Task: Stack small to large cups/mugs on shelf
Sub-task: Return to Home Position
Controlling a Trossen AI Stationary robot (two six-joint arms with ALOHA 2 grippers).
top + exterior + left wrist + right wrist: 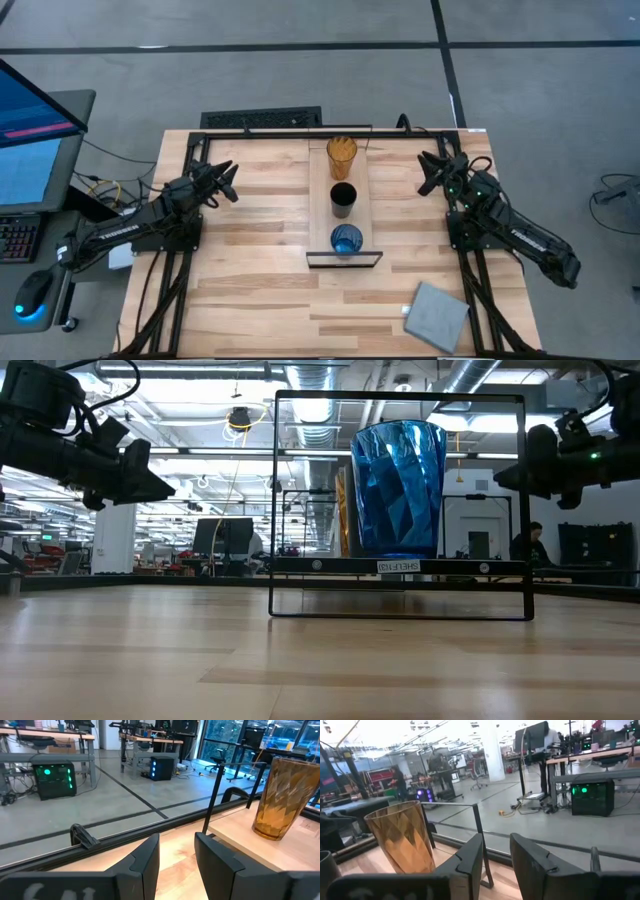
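In the high view the shelf lies in the middle of the frame on the tabletop, and it runs from top to bottom. Three cups stand on it in one line. The amber tumbler is at the upper end, the black cup is in the middle, and the blue cup is at the lower end, just beside the black frame. The cups do not touch each other.

The left gripper is to the left of the shelf, raised above the wood. Its fingers are a little parted, with nothing between them. The right gripper is to the right of the shelf, and its fingers are also parted and empty. Both grippers are well apart from the cups. A grey pad lies in the lower right part of the tabletop.
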